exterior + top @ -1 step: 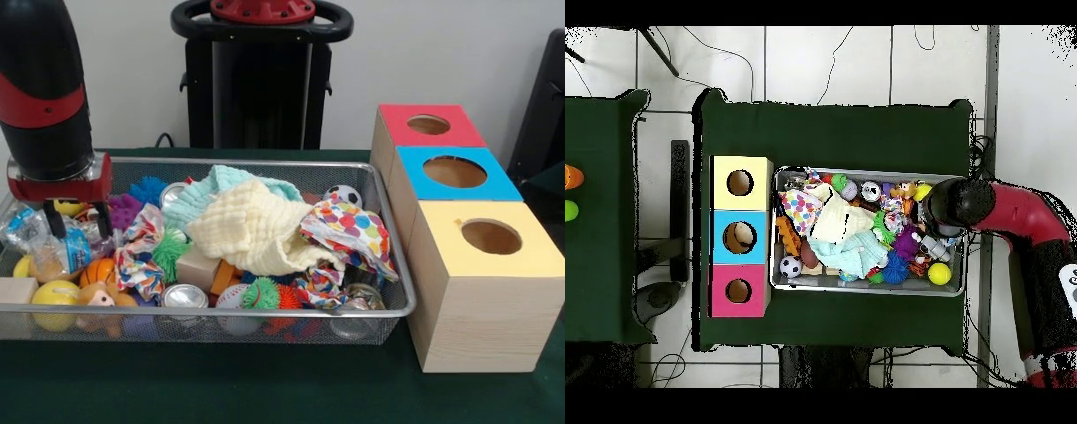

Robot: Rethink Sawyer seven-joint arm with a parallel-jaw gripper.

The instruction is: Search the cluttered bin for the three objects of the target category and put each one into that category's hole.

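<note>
The bin (pixel 265 311) sat nearest you; your gripper (pixel 78 231) hung at its end farthest from the boxes (pixel 477 291) (jaws spread, presumably searching).

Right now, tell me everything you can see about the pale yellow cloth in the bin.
The pale yellow cloth is a soft, crinkled muslin-like fabric, crumpled in a loose heap on top of the clutter near the middle of the wire mesh bin. It lies partly over a mint green cloth behind it, and its right edge meets a white cloth with coloured dots. A wooden block and spiky toys peek out from under its front edge. From overhead it shows as a pale patch at the bin's centre. The tool is well away from it.
</note>
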